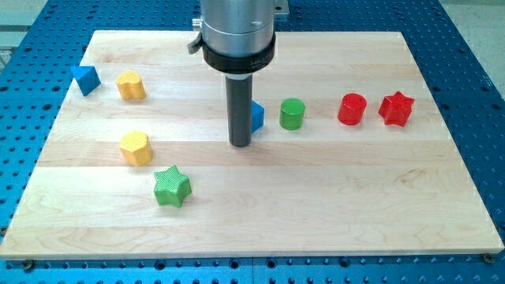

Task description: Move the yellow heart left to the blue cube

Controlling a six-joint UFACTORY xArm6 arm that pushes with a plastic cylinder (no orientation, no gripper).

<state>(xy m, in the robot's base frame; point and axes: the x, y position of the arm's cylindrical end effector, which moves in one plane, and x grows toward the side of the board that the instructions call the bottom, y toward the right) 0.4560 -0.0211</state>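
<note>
The yellow heart lies at the view's upper left of the wooden board. The blue cube sits near the middle, mostly hidden behind my rod, with only its right part showing. My tip rests on the board just left of and slightly below the blue cube, touching or nearly touching it. The yellow heart is far to the left of my tip.
A blue triangle lies left of the yellow heart. A yellow hexagon and a green star sit lower left. A green cylinder, a red cylinder and a red star line up to the cube's right.
</note>
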